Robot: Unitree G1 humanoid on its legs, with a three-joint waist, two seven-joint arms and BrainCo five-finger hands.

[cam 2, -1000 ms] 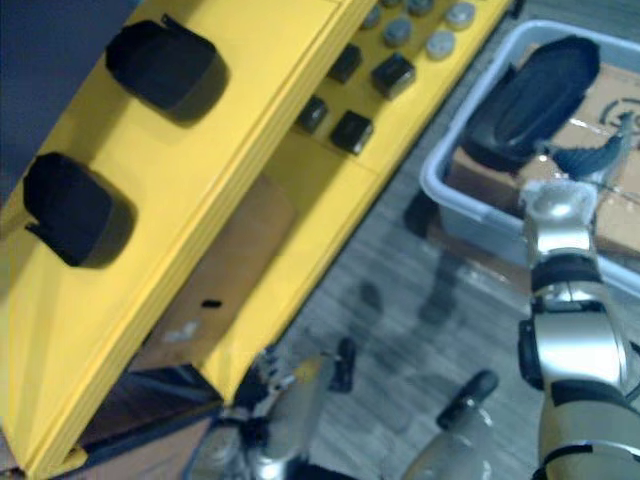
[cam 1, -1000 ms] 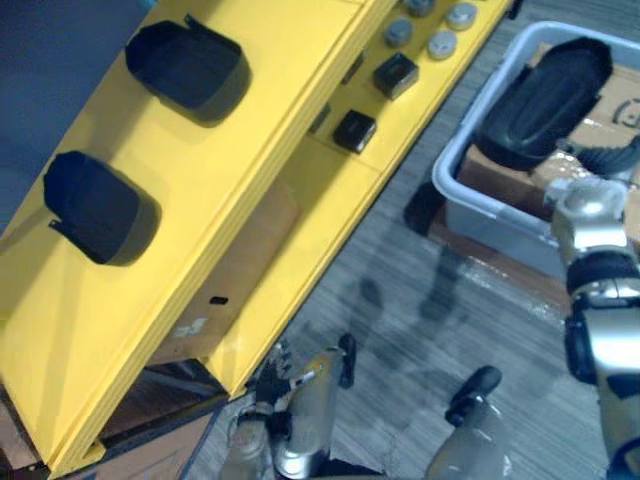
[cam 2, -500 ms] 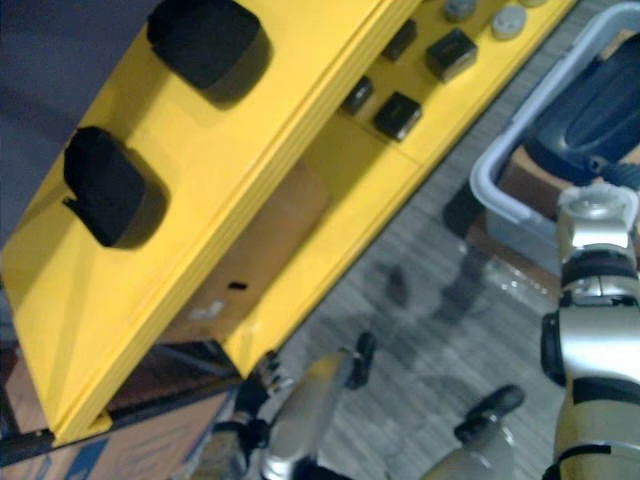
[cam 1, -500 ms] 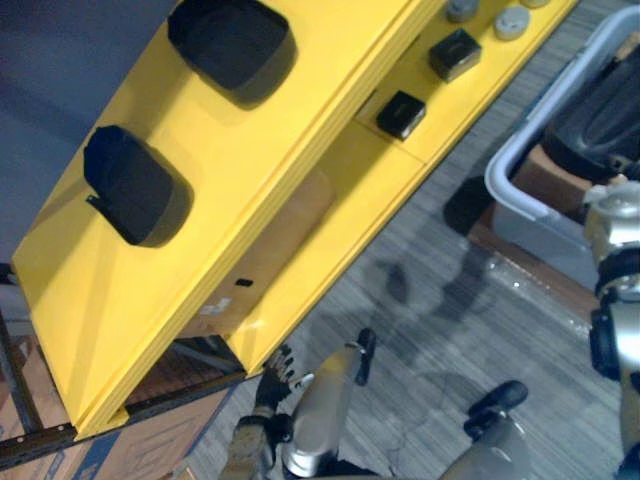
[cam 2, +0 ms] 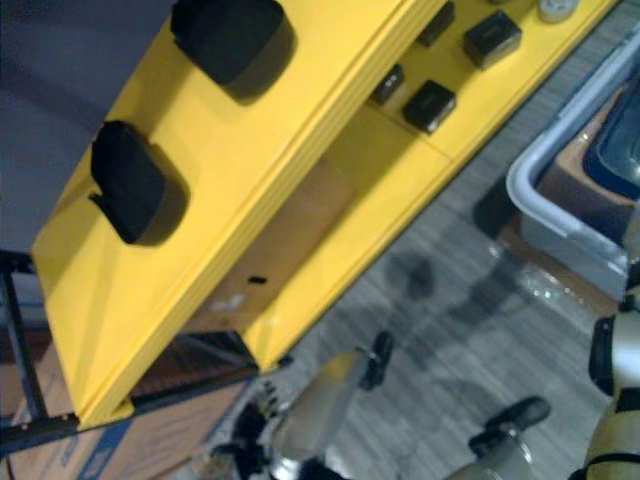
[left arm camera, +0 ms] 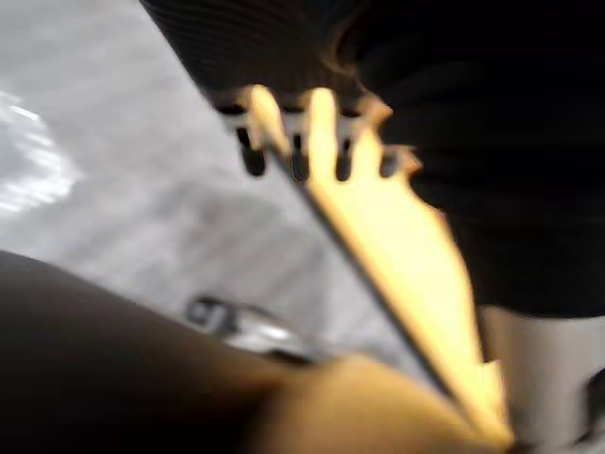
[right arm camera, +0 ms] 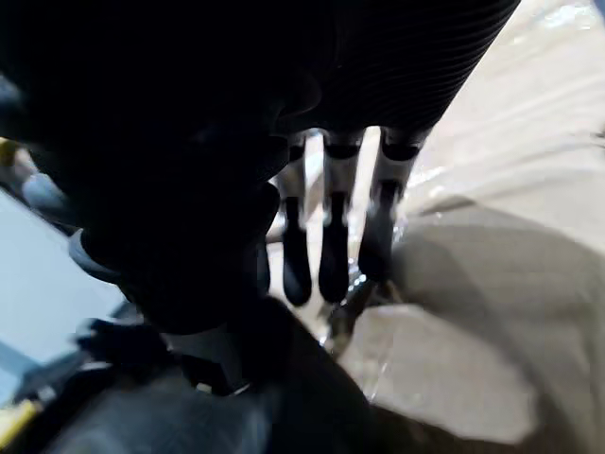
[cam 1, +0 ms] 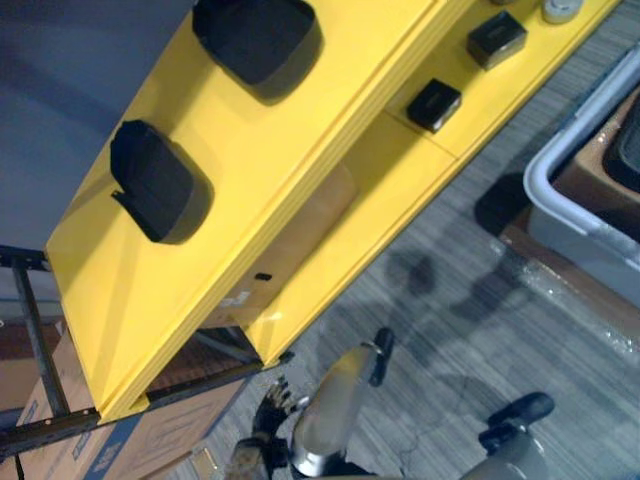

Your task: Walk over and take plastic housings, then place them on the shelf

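Overhead, two black plastic housings (cam 1: 152, 182) sit on the yellow shelf (cam 1: 300, 170), well apart from the left hand (cam 1: 264, 440); a third housing (cam 2: 612, 150) lies in the grey bin (cam 2: 560, 205). Left wrist: fingers (left arm camera: 316, 115) loose, empty. Right wrist: right hand (right arm camera: 333, 255) straight-fingered, empty; grasp squarely.

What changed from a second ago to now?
Mostly the robot's head turned, so the whole picture slid up and to the right. The grey bin has slipped to the view's edge. I see nothing grabbed or let go. The yellow shelf and the black housings on top stayed put, and the left hand still hangs low beside the shelf.
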